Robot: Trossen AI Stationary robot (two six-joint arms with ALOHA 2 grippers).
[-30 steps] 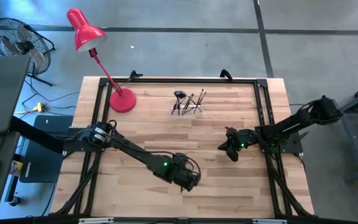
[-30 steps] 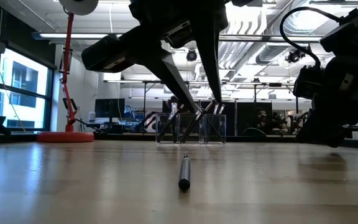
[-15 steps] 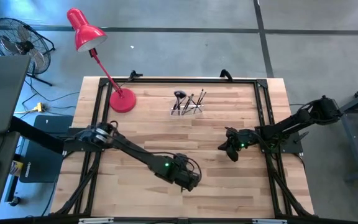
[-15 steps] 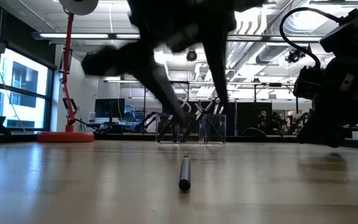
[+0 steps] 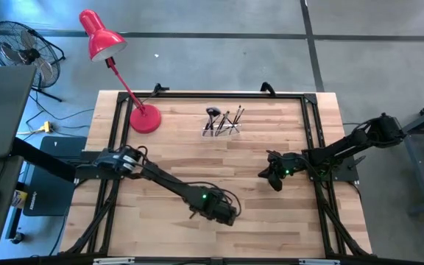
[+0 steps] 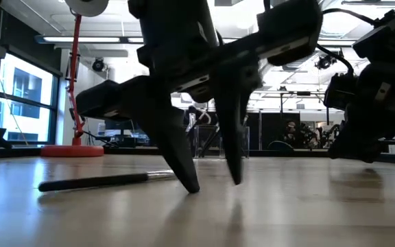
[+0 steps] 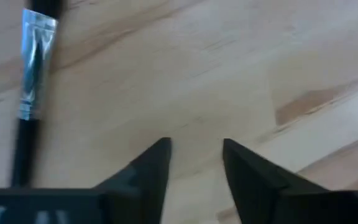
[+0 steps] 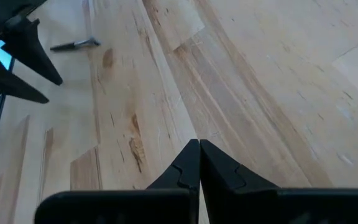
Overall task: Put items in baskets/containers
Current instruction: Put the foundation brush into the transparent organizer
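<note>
- One brush (image 6: 98, 181) lies flat on the table (image 5: 271, 221), just beside our left gripper (image 6: 211, 180); nothing sits between the parted fingers (image 7: 148, 171), whose tips hover just above the wood.
- Beyond that gripper, well apart, the clear holder (image 5: 221, 126) carries the other brushes (image 5: 227, 118).
- Our right gripper (image 8: 199, 152) is clenched, empty, over bare wood.

A pale wooden table (image 5: 271, 221) bears a red lamp base (image 5: 145, 119), a clear holder (image 5: 221, 129) and one loose brush (image 6: 101, 181).
</note>
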